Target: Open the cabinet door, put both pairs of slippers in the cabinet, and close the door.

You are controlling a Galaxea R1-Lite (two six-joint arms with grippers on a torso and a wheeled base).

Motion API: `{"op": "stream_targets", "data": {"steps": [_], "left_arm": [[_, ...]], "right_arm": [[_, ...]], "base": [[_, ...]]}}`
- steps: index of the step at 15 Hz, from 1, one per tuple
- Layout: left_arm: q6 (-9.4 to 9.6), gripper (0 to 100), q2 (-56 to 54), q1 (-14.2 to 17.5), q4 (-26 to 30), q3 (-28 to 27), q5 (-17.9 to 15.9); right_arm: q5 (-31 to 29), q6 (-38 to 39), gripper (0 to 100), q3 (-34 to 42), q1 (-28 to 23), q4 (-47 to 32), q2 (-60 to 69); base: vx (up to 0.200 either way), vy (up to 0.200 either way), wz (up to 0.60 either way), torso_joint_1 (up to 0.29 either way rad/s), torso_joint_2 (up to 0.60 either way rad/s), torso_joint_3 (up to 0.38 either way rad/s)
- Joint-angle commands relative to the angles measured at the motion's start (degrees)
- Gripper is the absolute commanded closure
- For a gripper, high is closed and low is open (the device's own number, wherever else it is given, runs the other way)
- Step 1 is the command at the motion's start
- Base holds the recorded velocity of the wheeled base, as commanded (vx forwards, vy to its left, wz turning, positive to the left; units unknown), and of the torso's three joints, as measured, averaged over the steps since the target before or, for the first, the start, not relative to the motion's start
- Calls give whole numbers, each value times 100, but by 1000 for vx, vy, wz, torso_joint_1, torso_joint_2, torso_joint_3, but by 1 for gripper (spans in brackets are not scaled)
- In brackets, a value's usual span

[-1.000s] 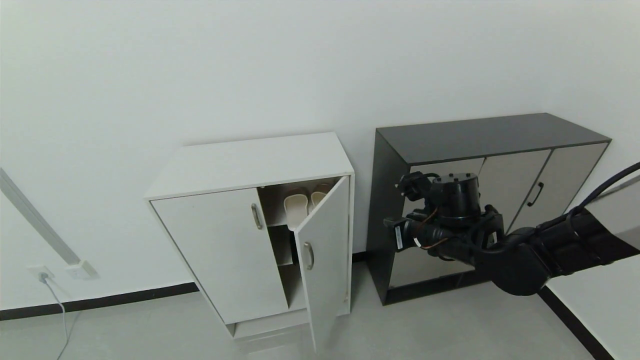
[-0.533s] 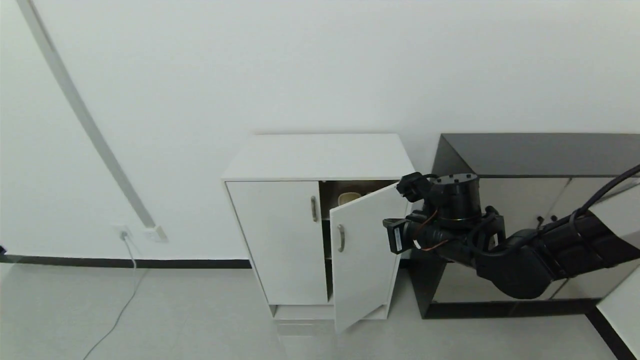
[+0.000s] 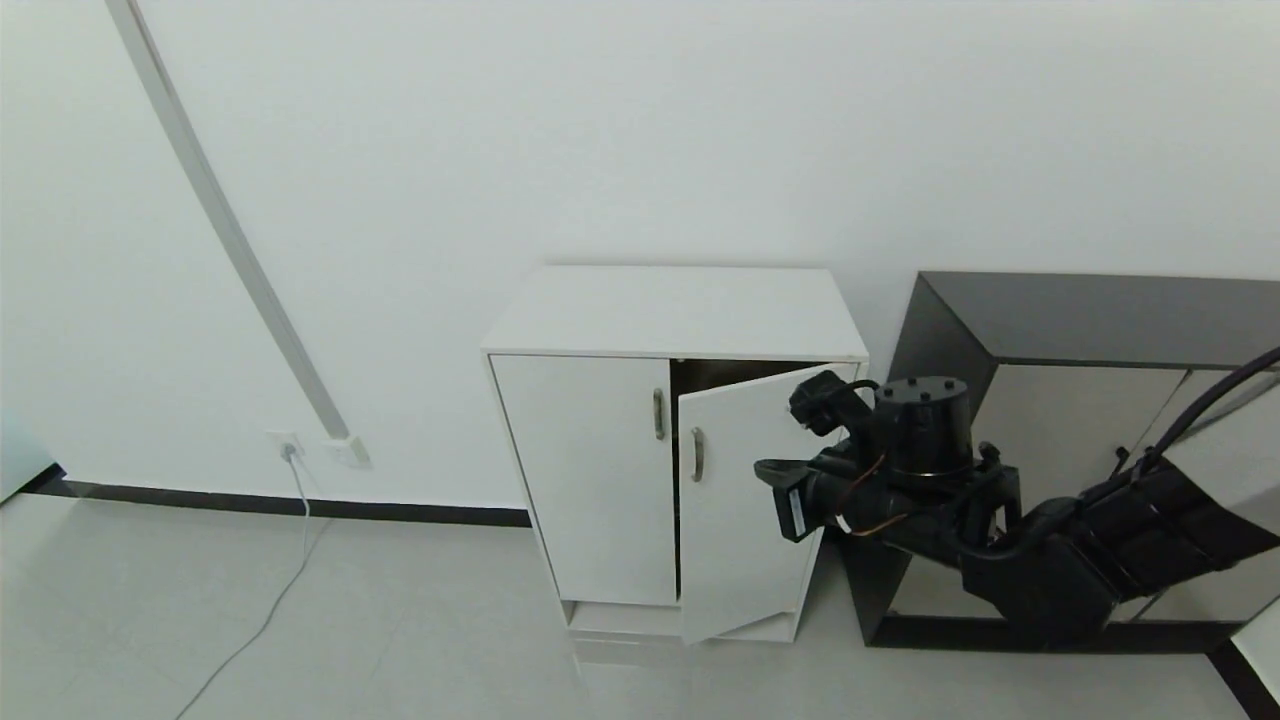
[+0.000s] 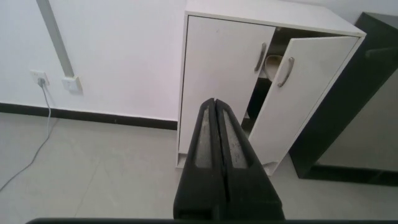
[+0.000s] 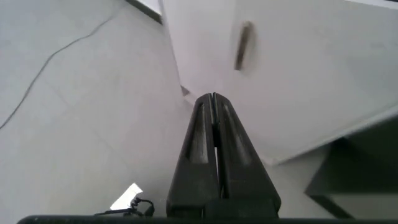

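We see the white cabinet (image 3: 675,310) standing against the wall. Its left door (image 3: 590,470) sits flush, and its right door (image 3: 745,530) is ajar, swung out a little with a dark gap along the handle side. Through that gap, on the upper shelf, the left wrist view shows a pale rounded edge that we take for a slipper (image 4: 271,61) (too little of it shows to count pairs). The right gripper (image 5: 213,102) has its fingers pressed together with nothing between them. It points at the outer face of the right door, near the handle (image 5: 244,45); we cannot tell whether the tips touch the panel. The left gripper (image 4: 214,106) is likewise closed on nothing, held well back from the white cabinet and aimed at its front. Just beside the white cabinet, on the right, stands a dark cabinet (image 3: 1080,310). On the wall to the left is a wall socket (image 3: 285,442), and a cable (image 3: 265,620) trails from it down onto the floor (image 3: 400,640)
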State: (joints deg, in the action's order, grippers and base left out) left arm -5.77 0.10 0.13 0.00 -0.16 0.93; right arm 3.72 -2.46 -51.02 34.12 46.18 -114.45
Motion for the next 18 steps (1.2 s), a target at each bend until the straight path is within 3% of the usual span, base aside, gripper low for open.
{"op": "stream_targets", "data": {"steps": [1, 6, 14, 18], "left_arm": [[-3, 100, -1, 4, 0, -2, 4], [5, 100, -1, 4, 0, -2, 4], [-12, 100, -1, 4, 0, -2, 13], [14, 100, -1, 4, 0, -2, 4]], "right_arm": [[279, -140, 100, 593, -28, 383, -34], [1096, -264, 100, 1525, -151, 1165, -43], [1070, -281, 100, 1621, -134, 1174, -113], [1070, -307, 100, 1955, -134, 1552, -69]], "base": [[0, 0, 0, 0, 0, 0], [0, 0, 0, 0, 0, 0], [200, 0, 0, 3, -1, -1], [200, 0, 0, 5, 5, 2]]}}
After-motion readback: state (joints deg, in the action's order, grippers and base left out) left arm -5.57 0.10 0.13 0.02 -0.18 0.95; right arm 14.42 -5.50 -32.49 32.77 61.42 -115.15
